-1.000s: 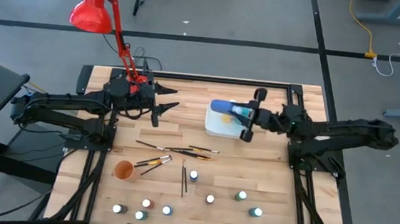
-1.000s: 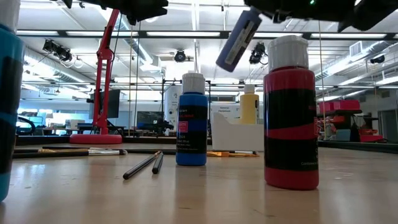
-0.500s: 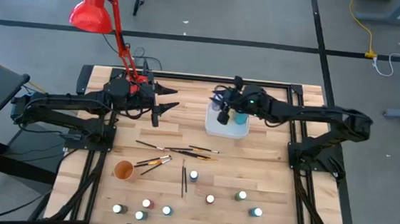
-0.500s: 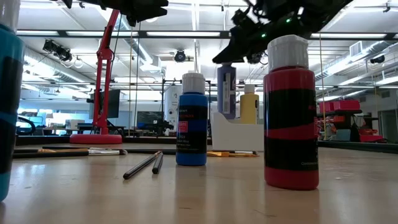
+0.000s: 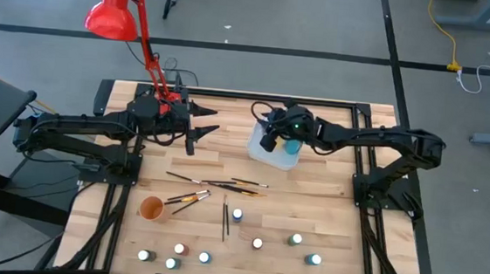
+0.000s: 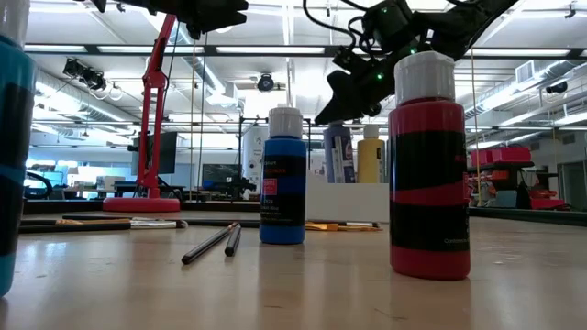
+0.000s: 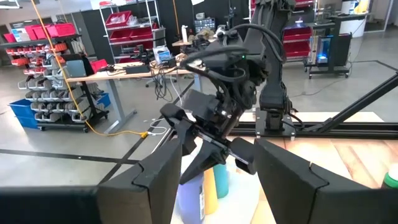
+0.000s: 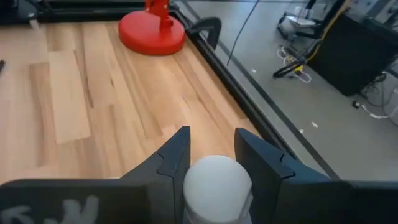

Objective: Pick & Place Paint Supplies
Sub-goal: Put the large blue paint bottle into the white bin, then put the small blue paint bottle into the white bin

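My right gripper [image 5: 271, 141] hangs over the white tray [image 5: 261, 154] at the far middle of the table, shut on a blue paint bottle [image 6: 338, 152]. That bottle stands upright inside the tray beside a yellow bottle [image 6: 371, 158] and a teal one [image 5: 293, 145]; the tray wall hides its base. My left gripper [image 5: 209, 121] is open and hovers near the red lamp's base, touching nothing. Several more small bottles [image 5: 258, 242] stand along the near side. Thin brushes [image 5: 215, 183] lie flat mid-table. My right gripper holds the blue bottle at its top end, with the white cap [image 8: 217, 180] between the two fingers [image 8: 177, 155]. The fingers come from above, slanting down from the table's right. The bottle hangs upright below them, its lower part inside the tray.
An orange cup [image 5: 152, 208] stands near left. The red lamp [image 5: 114, 15] rises from its base [image 5: 165, 96] at the far left. In the low view a blue bottle [image 6: 282, 179] and a red bottle [image 6: 427, 165] stand close by. Bare wood lies between tray and brushes.
My right gripper has swung from the table's right toward the tray and gone down. The blue bottle, carried tilted above the table a second ago, now stands upright inside the tray. The tray has turned slightly.
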Robot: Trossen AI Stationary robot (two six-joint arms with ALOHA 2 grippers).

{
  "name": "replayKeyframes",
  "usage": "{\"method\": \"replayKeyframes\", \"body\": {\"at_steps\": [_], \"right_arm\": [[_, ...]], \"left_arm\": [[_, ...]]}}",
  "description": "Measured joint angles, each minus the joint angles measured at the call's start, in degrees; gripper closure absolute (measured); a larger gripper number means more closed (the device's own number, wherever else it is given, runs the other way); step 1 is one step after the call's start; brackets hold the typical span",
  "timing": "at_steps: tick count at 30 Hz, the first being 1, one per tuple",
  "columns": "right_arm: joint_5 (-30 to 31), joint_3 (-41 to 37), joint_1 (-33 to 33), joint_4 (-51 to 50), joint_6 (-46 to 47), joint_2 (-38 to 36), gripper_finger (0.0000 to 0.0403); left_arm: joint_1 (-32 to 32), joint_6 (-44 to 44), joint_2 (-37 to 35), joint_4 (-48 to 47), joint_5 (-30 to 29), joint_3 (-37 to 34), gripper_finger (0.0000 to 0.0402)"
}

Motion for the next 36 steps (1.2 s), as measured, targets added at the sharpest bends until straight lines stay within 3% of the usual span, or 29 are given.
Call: {"method": "replayKeyframes", "body": {"at_steps": [13, 25, 36], "right_arm": [[0.4, 0.2, -3.1, 0.8, 4.5, 2.9, 0.027], [2.8, 0.1, -4.1, 1.3, 1.1, 2.4, 0.0229], [4.1, 0.1, -3.8, -5.7, -1.4, -6.0, 0.0225]], "left_arm": [[0.0, -0.1, 0.0, -0.1, 0.0, 0.0, 0.0193], [0.0, -0.2, 0.0, -1.5, 0.3, 0.0, 0.0193], [0.0, -0.2, 0.0, -2.7, 0.3, 0.0, 0.0193]]}}
